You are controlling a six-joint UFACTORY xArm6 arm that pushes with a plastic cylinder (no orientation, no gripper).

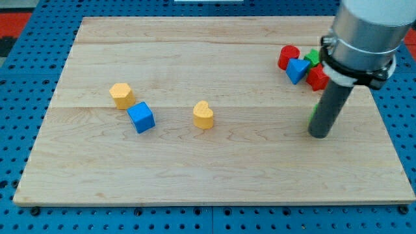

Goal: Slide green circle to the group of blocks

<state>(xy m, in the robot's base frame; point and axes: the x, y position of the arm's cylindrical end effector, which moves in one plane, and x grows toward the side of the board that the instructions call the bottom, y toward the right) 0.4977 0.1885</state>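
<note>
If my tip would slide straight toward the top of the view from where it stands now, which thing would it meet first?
Most likely the green circle, a green sliver peeking out on the view's left of my tip, apparently touching the rod. Beyond it lies the red block of the group. Depth is uncertain here.
</note>
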